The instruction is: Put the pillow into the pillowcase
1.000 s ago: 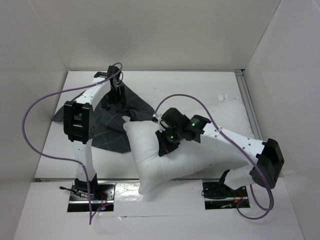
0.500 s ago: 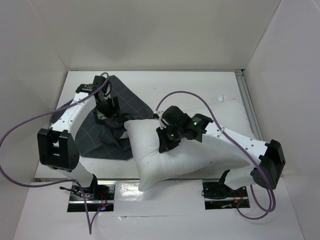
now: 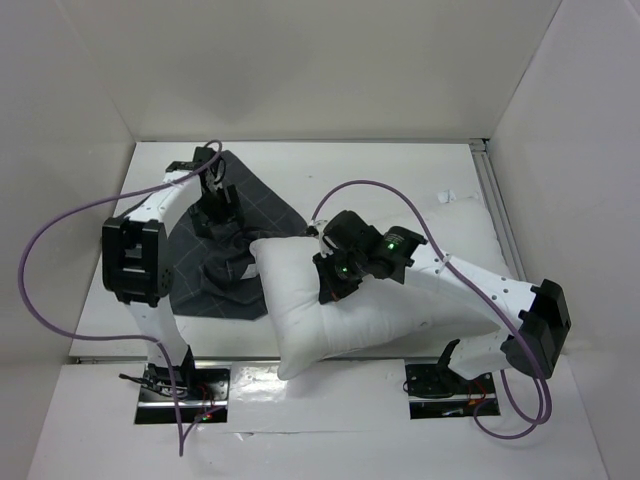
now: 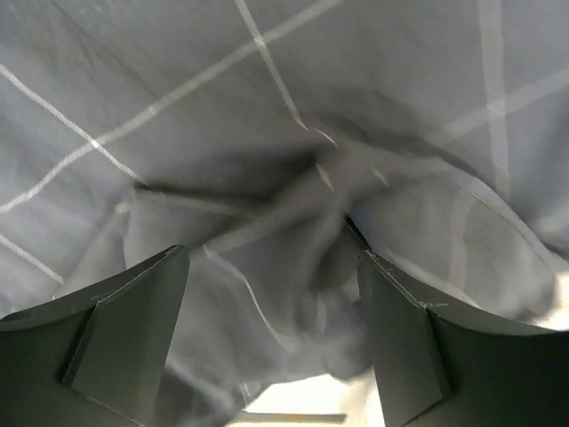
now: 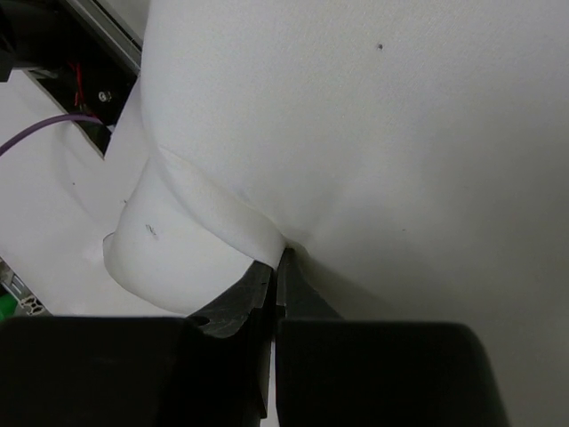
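Note:
The white pillow (image 3: 300,330) lies across the middle and right of the table, and it fills the right wrist view (image 5: 373,133). My right gripper (image 3: 328,290) sits on the pillow's left half, shut on a pinched fold of the pillow's fabric (image 5: 280,258). To its left the dark grey pillowcase (image 3: 205,285), with thin light grid lines, lies rumpled, its right edge touching the pillow. My left gripper (image 3: 218,208) hovers over the pillowcase's far part. Its fingers (image 4: 133,329) stand wide apart astride a bunched ridge of pillowcase cloth (image 4: 293,205), gripping nothing.
White walls close the table on the left, back and right. An aluminium rail (image 3: 497,205) runs along the right side. Purple cables (image 3: 45,250) loop off both arms. The arm bases (image 3: 180,385) sit at the near edge.
My left arm pulled back from the far side, its elbow swinging left and then partly back, and the pillowcase bunched up under it. The right gripper and pillow shifted only slightly.

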Available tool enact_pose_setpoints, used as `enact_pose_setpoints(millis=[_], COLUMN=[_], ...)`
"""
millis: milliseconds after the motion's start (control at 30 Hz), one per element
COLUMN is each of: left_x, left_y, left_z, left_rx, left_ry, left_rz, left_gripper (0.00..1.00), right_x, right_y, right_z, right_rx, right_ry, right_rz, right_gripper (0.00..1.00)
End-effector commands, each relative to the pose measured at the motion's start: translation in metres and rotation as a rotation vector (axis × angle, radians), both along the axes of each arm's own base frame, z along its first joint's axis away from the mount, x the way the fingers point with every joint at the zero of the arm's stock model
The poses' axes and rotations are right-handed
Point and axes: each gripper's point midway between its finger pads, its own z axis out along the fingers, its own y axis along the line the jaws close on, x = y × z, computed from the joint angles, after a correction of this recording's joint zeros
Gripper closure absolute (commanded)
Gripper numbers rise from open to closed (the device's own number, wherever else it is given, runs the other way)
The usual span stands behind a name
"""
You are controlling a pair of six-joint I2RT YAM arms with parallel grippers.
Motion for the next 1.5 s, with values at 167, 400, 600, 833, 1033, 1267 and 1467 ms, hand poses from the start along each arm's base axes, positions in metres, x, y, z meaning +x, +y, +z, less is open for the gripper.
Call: enact_pose_setpoints(millis=[167, 400, 600, 833, 1033, 1267, 1467], left_x=[0.008, -0.009, -0.001, 0.02, 0.03, 0.028, 0.027], left_y=[0.011, -0.009, -0.019, -0.024, -0.037, -0.06, -0.087], left_z=[-0.038, -0.039, 0.006, 0.092, 0.142, 0.174, 0.178], left_rx=[0.014, -0.119, -0.176, -0.2, -0.268, -0.322, -0.308], left_ry=[0.047, 0.093, 0.022, -0.203, -0.317, -0.372, -0.369], left_rz=[0.01, -0.042, -0.084, -0.124, -0.168, -0.235, -0.297], left_gripper=[0.11, 0.48, 1.0, 1.0, 1.0, 1.0, 1.0], right_x=[0.009, 0.014, 0.019, 0.05, 0.068, 0.089, 0.101], right_y=[-0.012, -0.009, -0.007, -0.016, -0.002, 0.014, 0.049], right_z=[-0.006, -0.007, 0.0, 0.021, 0.056, 0.08, 0.109], right_rx=[-0.077, -0.084, -0.083, -0.111, -0.048, -0.02, 0.043], right_ry=[-0.026, -0.036, -0.063, -0.199, -0.271, -0.338, -0.397], right_rz=[-0.022, -0.019, -0.008, -0.145, -0.174, -0.19, -0.143], right_gripper=[1.0, 1.0, 1.0, 1.0, 1.0, 1.0, 1.0])
